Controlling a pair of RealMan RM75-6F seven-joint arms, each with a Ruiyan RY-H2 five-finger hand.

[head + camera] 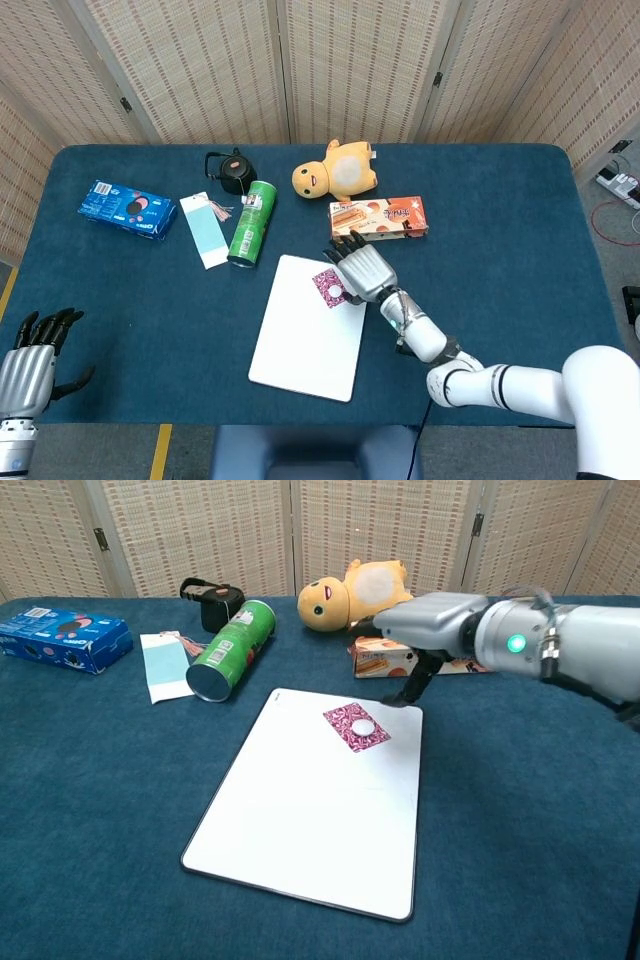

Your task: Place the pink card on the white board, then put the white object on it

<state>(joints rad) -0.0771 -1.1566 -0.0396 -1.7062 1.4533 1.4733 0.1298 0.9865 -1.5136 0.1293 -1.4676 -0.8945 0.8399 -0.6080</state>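
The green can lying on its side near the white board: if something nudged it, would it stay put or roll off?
The green can would probably roll, since it lies on its round side. The blue cloth table may slow it. Its near end is closed, so I can't see inside.

Robot lab test bay, screened off for tabletop trials.

Folding woven screens (330, 65) closing off the back; surface (500, 260) draped in dark blue cloth; yellow floor tape (160, 450) at the near edge; power strip and cables (620, 185) on the floor at right. Unrelated props scattered about: plush toy (360, 592), green chip can (222, 648), blue cookie pack (62, 637), snack box (378, 218).
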